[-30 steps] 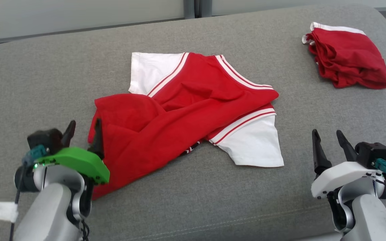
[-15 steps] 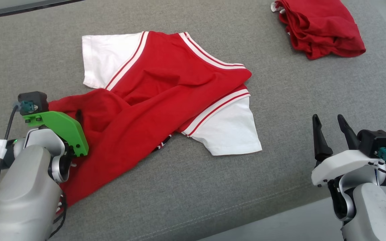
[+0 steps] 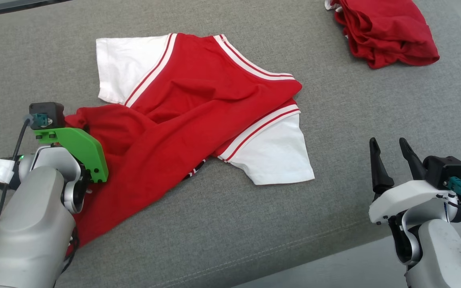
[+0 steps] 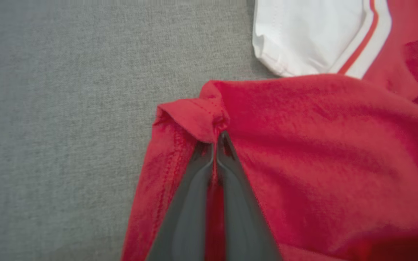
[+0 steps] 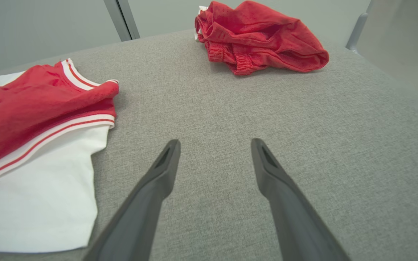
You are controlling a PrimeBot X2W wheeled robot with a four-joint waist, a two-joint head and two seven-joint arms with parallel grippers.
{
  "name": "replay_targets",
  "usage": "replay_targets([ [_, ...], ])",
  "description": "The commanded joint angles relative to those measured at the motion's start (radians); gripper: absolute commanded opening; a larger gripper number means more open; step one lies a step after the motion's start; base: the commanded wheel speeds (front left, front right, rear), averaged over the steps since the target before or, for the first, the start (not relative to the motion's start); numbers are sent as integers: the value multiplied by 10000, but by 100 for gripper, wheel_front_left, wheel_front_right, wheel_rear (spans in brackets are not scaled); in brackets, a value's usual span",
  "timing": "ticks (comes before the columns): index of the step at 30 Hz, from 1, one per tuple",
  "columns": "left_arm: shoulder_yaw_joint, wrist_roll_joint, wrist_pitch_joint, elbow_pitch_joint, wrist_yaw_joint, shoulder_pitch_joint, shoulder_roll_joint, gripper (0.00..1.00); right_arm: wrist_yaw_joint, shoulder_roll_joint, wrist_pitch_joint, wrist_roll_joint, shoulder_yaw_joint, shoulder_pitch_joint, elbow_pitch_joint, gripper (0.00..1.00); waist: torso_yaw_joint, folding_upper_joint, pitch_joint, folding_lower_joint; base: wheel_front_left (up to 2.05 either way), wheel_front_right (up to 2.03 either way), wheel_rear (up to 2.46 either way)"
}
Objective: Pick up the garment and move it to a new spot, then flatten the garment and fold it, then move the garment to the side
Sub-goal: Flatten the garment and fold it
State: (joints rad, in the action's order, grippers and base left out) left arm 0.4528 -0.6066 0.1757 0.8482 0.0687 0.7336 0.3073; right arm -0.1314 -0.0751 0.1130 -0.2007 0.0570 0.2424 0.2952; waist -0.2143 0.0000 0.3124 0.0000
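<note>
Head view: garment (image 3: 198, 108) lies rumpled mid-cushion (image 3: 334, 224). The right tool (image 3: 387, 141) gapes wide, empty, well apart.
Left wrist: left tool (image 4: 217, 139) pinched tight on the garment's red hem fold.
Right wrist: garment lies beside its spread fingers (image 5: 151, 188).
Advice: lift slowly, so the hem does not slip.

Bright even light, soft shadows, slight blur

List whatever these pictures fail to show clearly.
- Head view: the left gripper, its jaws hidden behind its green cover.
- Head view: the print under the red-and-white T-shirt, mostly covered by a fold.
- Head view: the red shorts, cut off by the top edge.
- Left wrist view: how many cloth layers the shut jaws pinch; bunched, blurred fabric.
</note>
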Motion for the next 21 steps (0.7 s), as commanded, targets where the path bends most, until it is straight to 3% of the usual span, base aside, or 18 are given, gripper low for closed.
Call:
replay_targets([
  [1,-11,129,-185,41,61,166,159,0,15,0,76,-34,21,72,25,100,59,0,0,0,0,0,0],
  [7,-71,371,-1267,-231,262,538,241,0,15,-30,88,-51,55,60,20,100,159,0,16,0,0,0,0],
  [21,124,1652,-3959,-653,1252,1777,735,0,15,-121,-11,-11,166,140,-142,100,132,0,164,0,0,0,0],
])
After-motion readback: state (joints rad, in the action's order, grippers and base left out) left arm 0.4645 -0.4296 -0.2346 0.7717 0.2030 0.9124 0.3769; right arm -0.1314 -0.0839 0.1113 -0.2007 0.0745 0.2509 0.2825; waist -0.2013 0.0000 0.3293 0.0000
